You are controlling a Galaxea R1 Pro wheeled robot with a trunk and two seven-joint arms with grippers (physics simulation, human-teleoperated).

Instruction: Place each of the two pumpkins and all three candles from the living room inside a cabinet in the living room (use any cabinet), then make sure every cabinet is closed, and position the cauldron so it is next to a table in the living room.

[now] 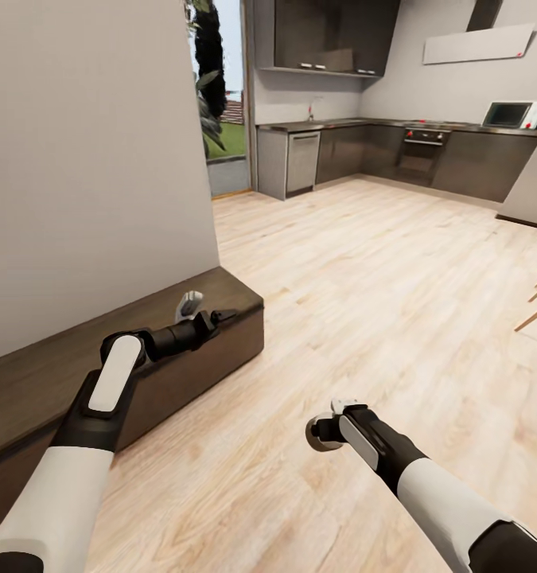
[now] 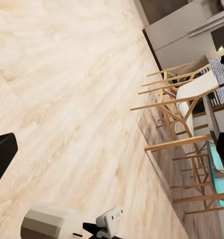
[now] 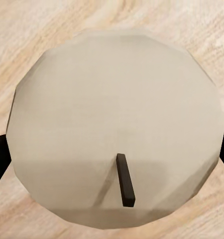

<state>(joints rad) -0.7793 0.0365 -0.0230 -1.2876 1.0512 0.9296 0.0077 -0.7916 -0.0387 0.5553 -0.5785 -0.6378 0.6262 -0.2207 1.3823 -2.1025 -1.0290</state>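
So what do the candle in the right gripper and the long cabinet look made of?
Candle: matte beige, wax-like, faceted flat top with a dark wick; material is a guess from a render. Cabinet: dark-brown wood look, faint grain, low sheen.

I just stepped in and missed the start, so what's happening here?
The robot is carrying a candle in its right gripper, held above the wooden floor; the fingers sit on either side of it. Its left gripper is stretched out over the long, low dark-brown cabinet by the wall, and it grips nothing. The cabinet looks closed. A kitchen lies further back.
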